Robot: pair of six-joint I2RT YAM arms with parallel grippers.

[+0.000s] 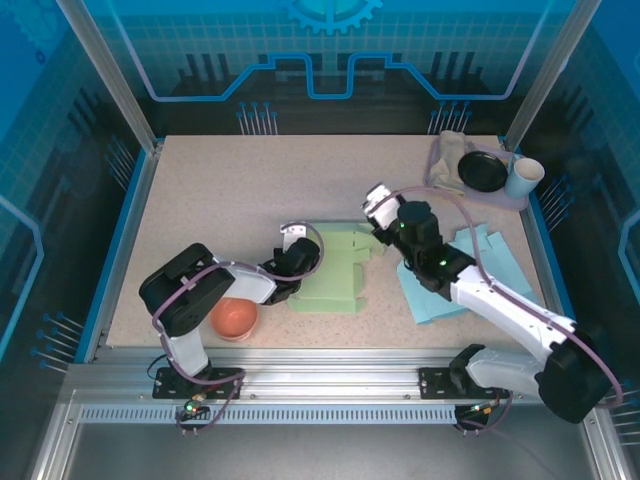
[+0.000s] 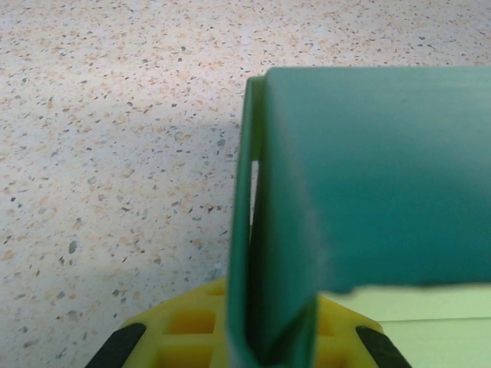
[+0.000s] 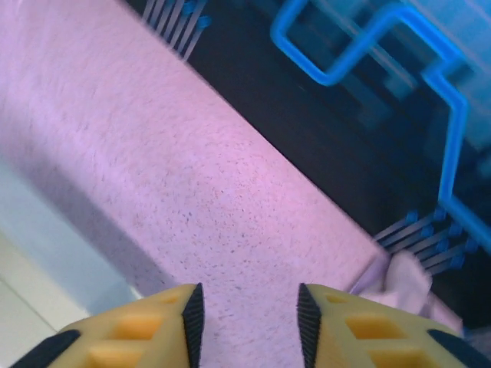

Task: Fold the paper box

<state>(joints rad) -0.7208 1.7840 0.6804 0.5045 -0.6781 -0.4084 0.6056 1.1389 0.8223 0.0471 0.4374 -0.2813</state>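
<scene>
Your left gripper has its jaws clamped on a raised flap of the flat light-green paper box sheet, which is sitting mid speckled counter. Your right gripper hangs just by the sheet's far right corner, jaws apart, nothing in them.

No legible text, labels, brand marks or numbers on any surface, in the top or either wrist view.
</scene>
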